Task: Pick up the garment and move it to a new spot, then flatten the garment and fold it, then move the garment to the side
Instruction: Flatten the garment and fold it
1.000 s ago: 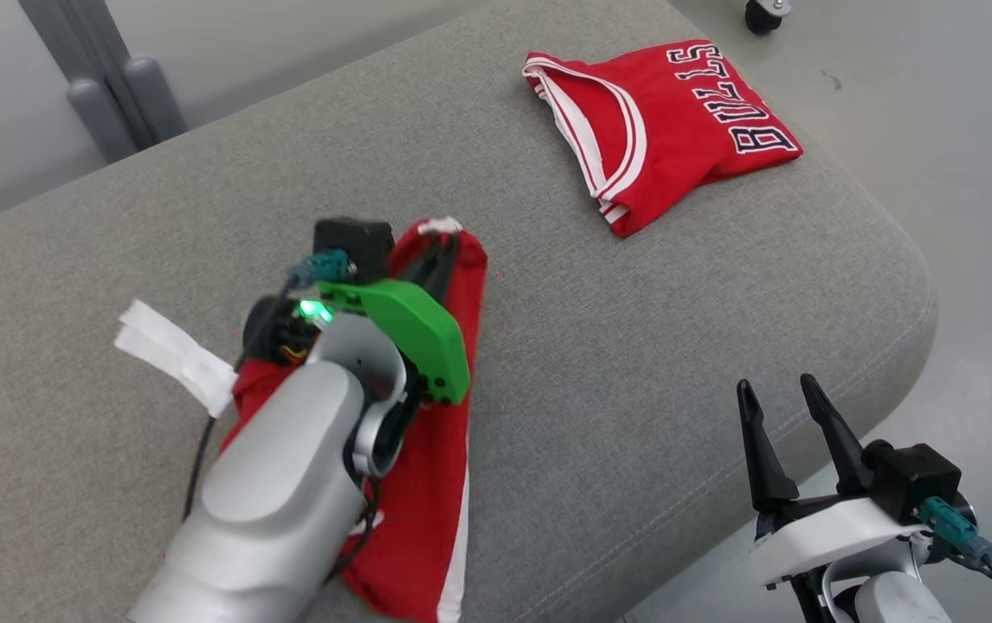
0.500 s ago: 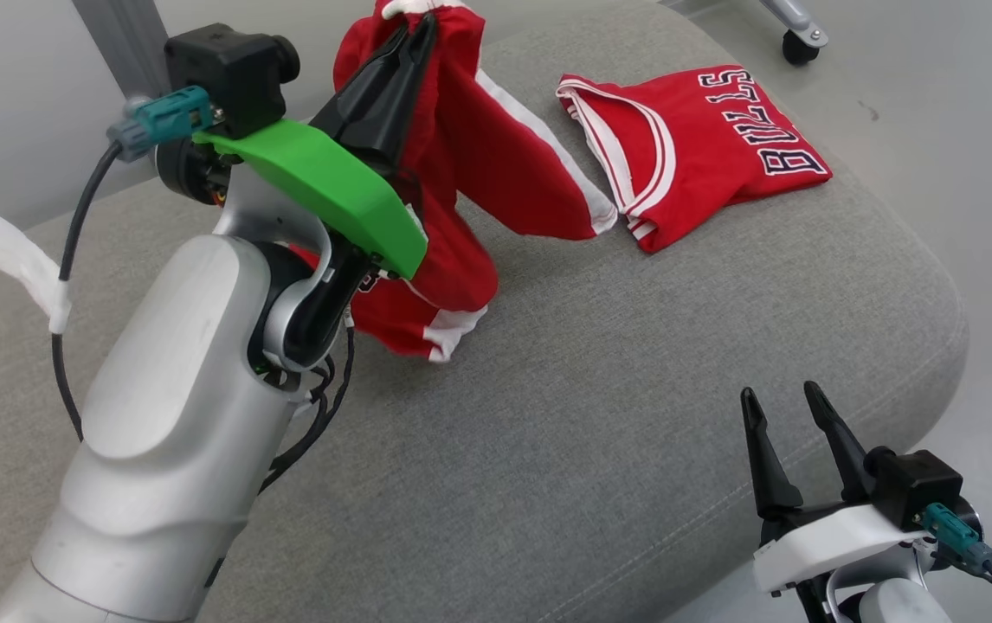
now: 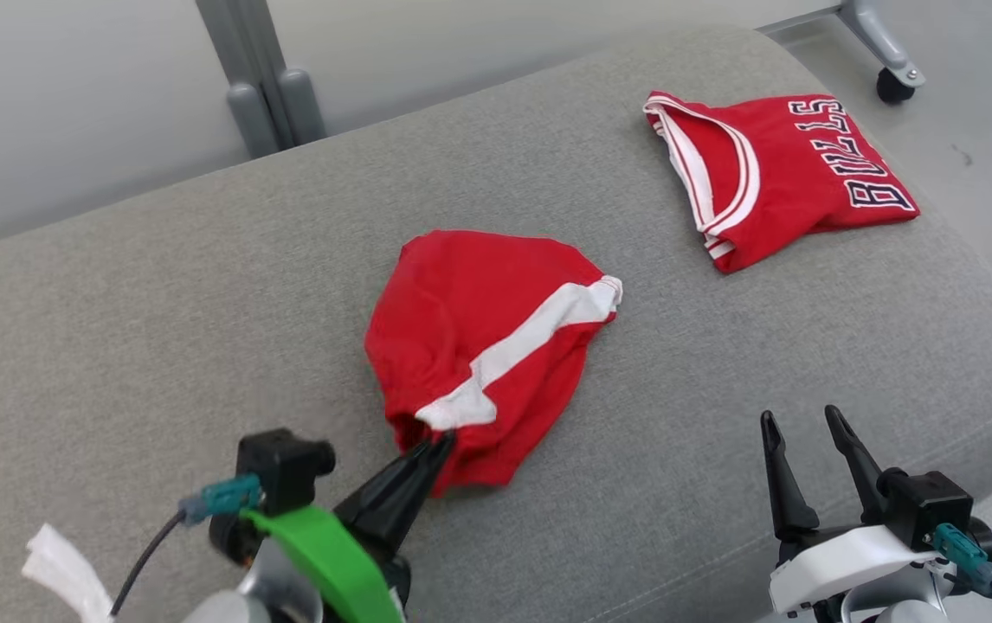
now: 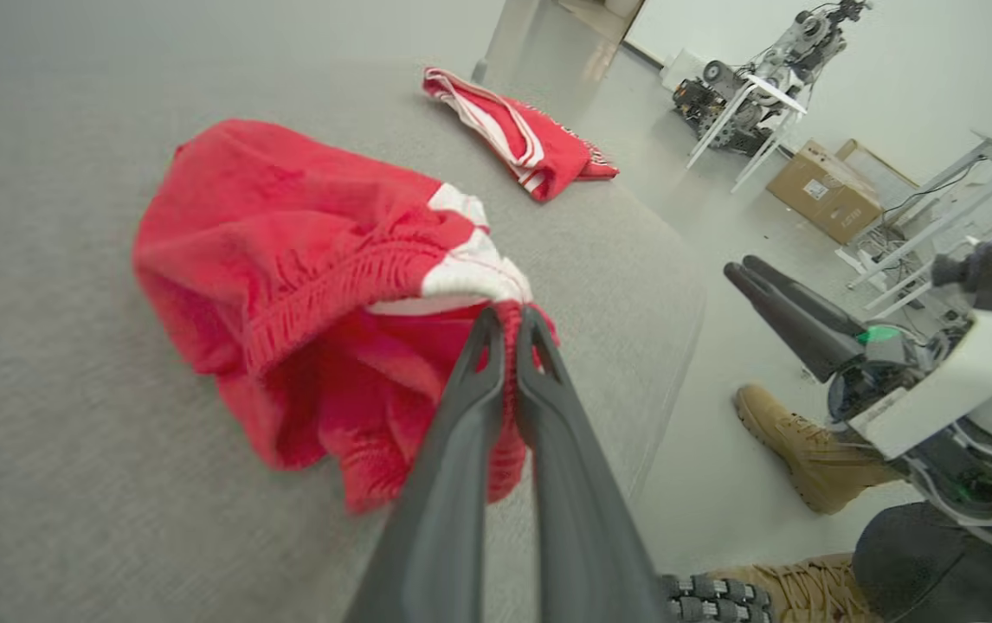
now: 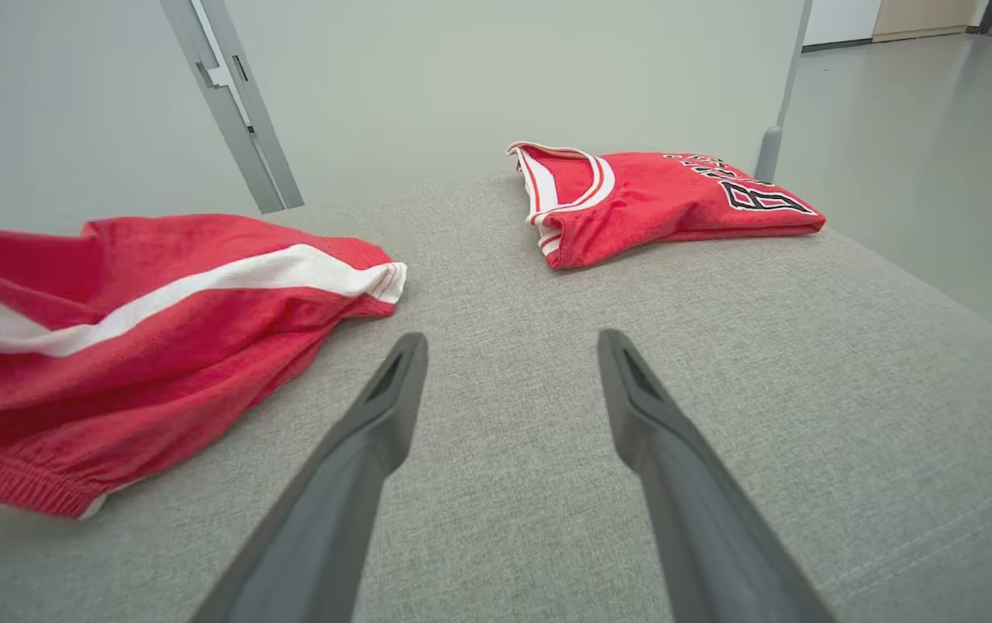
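Note:
The garment (image 3: 479, 337) is a pair of red shorts with a white side stripe, lying crumpled in the middle of the grey cushion (image 3: 158, 329). My left gripper (image 3: 435, 446) is shut on its near hem, and in the left wrist view the fingers (image 4: 509, 333) pinch the garment (image 4: 305, 285) at its elastic edge. My right gripper (image 3: 799, 420) stands open at the lower right above the cushion's front edge, holding nothing. In the right wrist view the garment (image 5: 132, 320) lies left of the open gripper (image 5: 509, 346).
A folded red jersey (image 3: 782, 173) with dark lettering lies at the cushion's far right corner. A grey post (image 3: 262, 78) stands behind the cushion. A wheeled stand's caster (image 3: 894, 82) sits on the floor beyond. A person's tan boot (image 4: 799, 450) rests beside the cushion.
My left gripper, which held the garment high half a second ago, has come down and back toward me, laying the shorts on the cushion's middle. The head camera has shifted. The right gripper moved only a little.

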